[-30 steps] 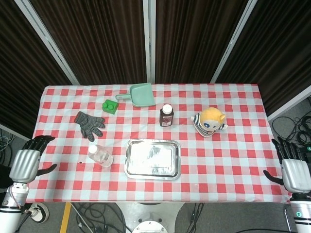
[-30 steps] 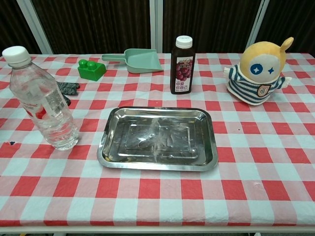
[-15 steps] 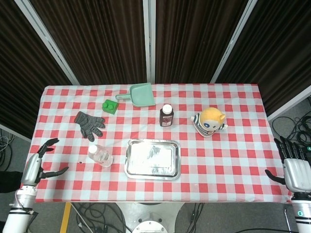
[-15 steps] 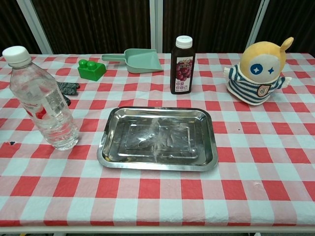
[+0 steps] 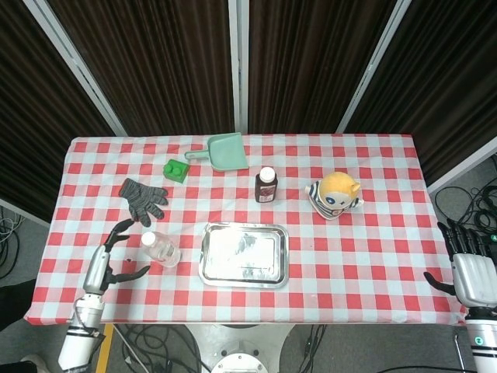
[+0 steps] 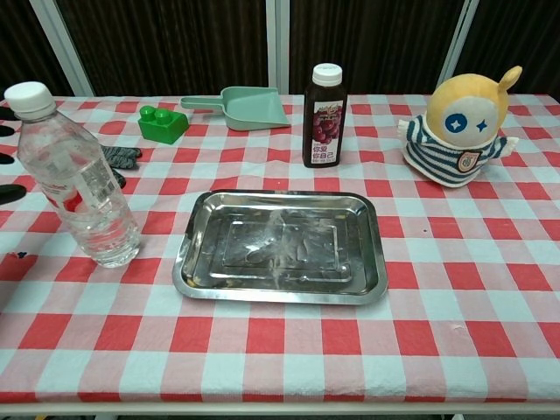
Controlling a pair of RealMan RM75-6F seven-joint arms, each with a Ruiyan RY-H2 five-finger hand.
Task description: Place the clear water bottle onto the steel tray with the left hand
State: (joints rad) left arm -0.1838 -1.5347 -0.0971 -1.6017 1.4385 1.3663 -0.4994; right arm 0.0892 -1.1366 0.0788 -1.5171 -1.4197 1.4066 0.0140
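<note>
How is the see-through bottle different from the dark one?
The clear water bottle is see-through and has water in it; the dark juice bottle is deep purple with a fruit label. The water bottle stands left of the steel tray, near the left hand; the juice bottle stands behind the tray. The water bottle is round, the juice bottle more square. Both stand upright with white caps.

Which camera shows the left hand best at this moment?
The head view: the whole left hand shows, fingers spread, just left of the clear water bottle. The chest view catches only dark fingertips at its left edge.
</note>
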